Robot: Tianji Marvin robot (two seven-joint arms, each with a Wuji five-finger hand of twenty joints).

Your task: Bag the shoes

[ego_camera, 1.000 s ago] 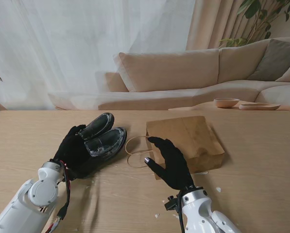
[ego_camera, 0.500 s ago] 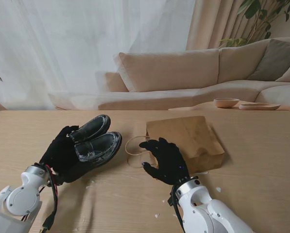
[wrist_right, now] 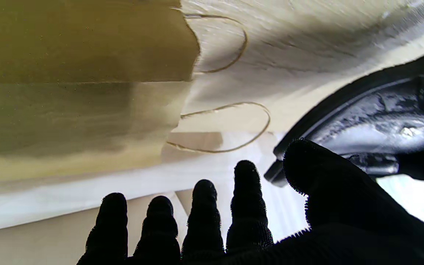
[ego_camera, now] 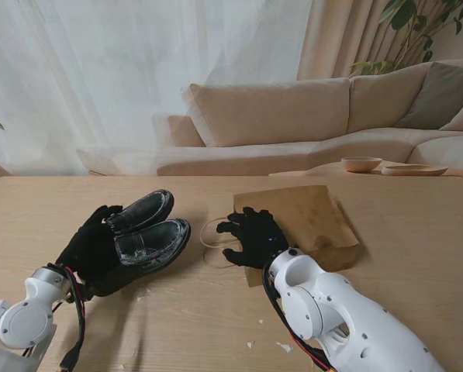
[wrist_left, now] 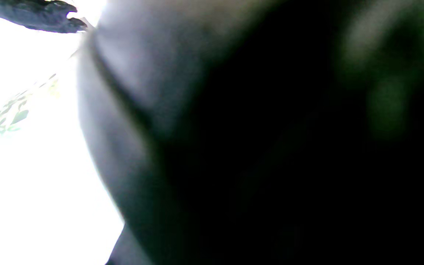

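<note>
A pair of black shoes [ego_camera: 142, 236] is held above the wooden table [ego_camera: 417, 256], just left of a brown paper bag [ego_camera: 305, 221]. The shoes are side by side, toes pointing toward the bag, their glossy uppers smeared with pale, dusty marks; the right wrist view shows the same whitish scuffing [wrist_right: 374, 125] and a dark sole edge. The left hand [ego_camera: 91, 244], in a black glove, is wrapped around the heel end of the pair, on the side away from the bag, fingers closed over the shoes. The left wrist view is mostly dark blur and tells little.

The bag lies flat on its side, creased, its mouth turned toward the shoes, with two thin cord handles [ego_camera: 215, 242] looping out onto the table between bag and shoes. The right hand [ego_camera: 254, 236], also gloved in black, hovers with fingers spread over the bag's near corner at the mouth, holding nothing. A few small white scraps [ego_camera: 284, 347] lie on the table nearer to me than the bag.
</note>
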